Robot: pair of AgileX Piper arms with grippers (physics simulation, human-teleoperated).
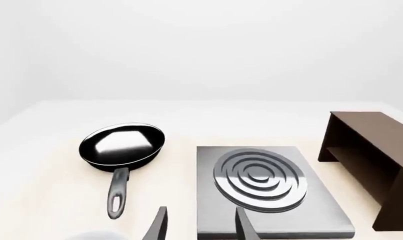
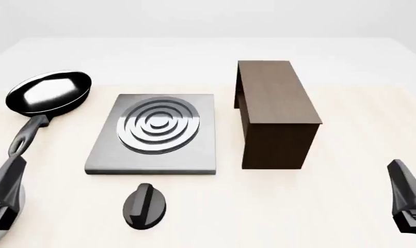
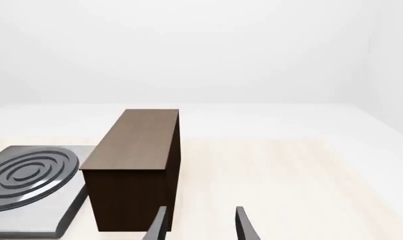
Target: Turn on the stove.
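Two grippers, left [image 2: 3, 199] and right [image 2: 409, 204], are ours; each has fingers apart, gripping nothing. We see the stove [image 2: 155, 133] at table centre, its knob [image 2: 144, 205] just off its 6 o'clock edge, untouched. Frying pan [image 2: 48, 93] at stove's 10 o'clock holds nothing. Cabinet [image 2: 275, 111] at stove's 3 o'clock; its inside is mostly hidden.

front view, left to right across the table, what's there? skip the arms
frying pan → knob and stove (overlapping in left-right span, knob nearer the camera) → cabinet
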